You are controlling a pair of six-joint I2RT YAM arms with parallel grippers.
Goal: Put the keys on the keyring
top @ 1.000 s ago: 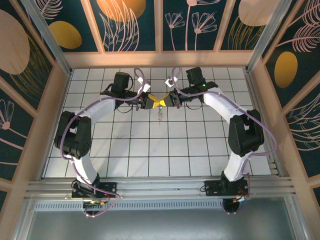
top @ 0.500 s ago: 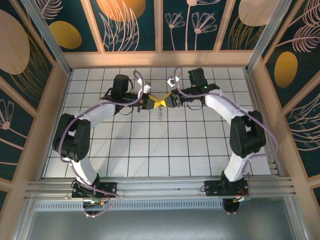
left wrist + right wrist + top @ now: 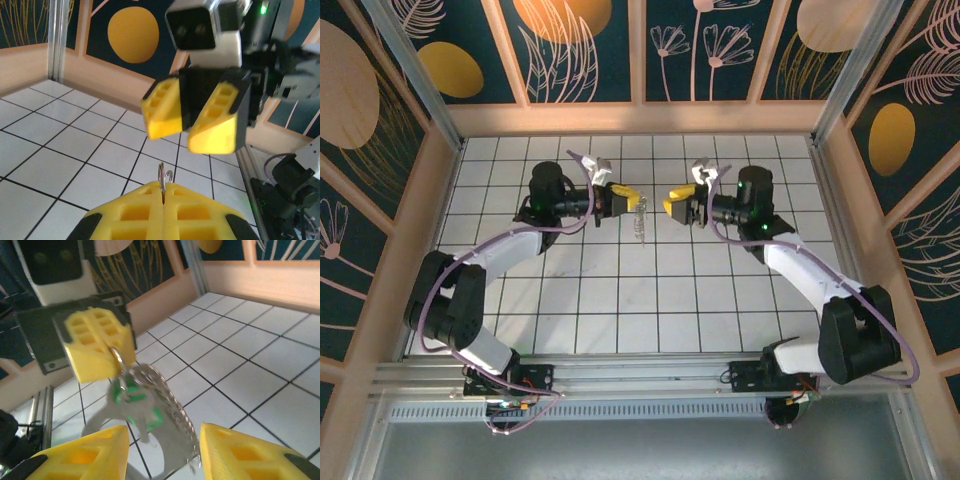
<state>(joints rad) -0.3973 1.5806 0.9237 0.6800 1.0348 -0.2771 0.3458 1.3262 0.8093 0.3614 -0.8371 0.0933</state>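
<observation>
The keys [image 3: 131,400], a small silvery blade with a bright green head, hang directly under the left tool [image 3: 102,347]. They are tangled against the keyring [image 3: 173,397], a small wire ring in the left tool's tips, with a silvery link chain hanging from it. Whether the key is threaded onto the ring or merely lies against it cannot be told. The left tool is clenched flat on a sliver of the ring's wire, and the whole bundle dangles from it, clear above the white tiled surface [image 3: 620,300]. Facing the left tool and a little apart from it, the right tool [image 3: 165,455] stands released. Its yellow pads [image 3: 100,455] are spread with nothing between them, and the bundle sits just ahead of the gap.

By the look of it, this is light, stiff, slick metal that will swing and twist at a nudge. The wire offers little to pinch and could slip. The green head seems the better hold: broad, flat and less slippery. A grip across its faces, just below the left tool, should steady the key while the ring is worked.
</observation>
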